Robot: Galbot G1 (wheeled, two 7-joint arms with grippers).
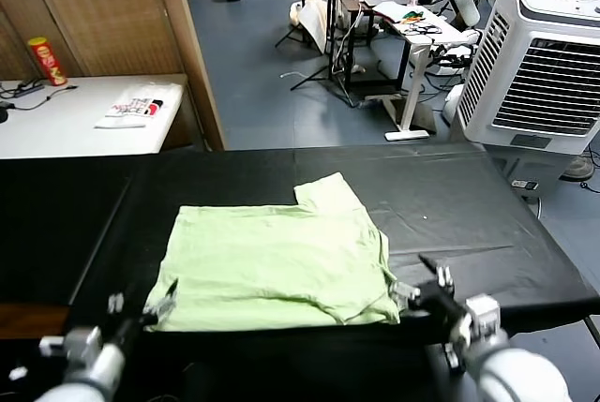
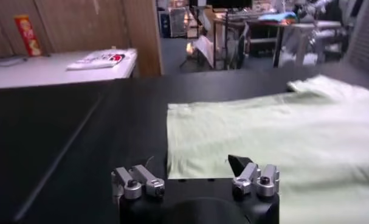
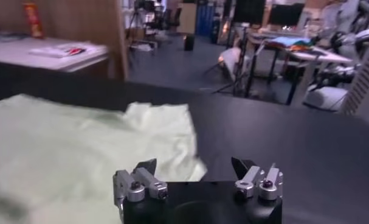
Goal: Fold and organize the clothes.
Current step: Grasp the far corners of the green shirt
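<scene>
The clothes are one pale light-green shirt (image 1: 272, 266), lying folded and flat on the black table (image 1: 450, 196), with a sleeve sticking out toward the far side. My left gripper (image 1: 141, 301) is open at the shirt's near left corner, holding nothing. In the left wrist view the left gripper (image 2: 193, 165) stands wide open just short of the shirt (image 2: 263, 134) edge. My right gripper (image 1: 420, 282) is open at the near right corner. The right wrist view shows the right gripper (image 3: 194, 165) spread wide over the edge of the shirt (image 3: 81, 140), empty.
A white table at the far left carries a red can (image 1: 45, 60) and a white printed packet (image 1: 136, 107). A wooden panel (image 1: 192, 46) rises behind the black table. A large white air cooler (image 1: 539, 55) stands at the far right.
</scene>
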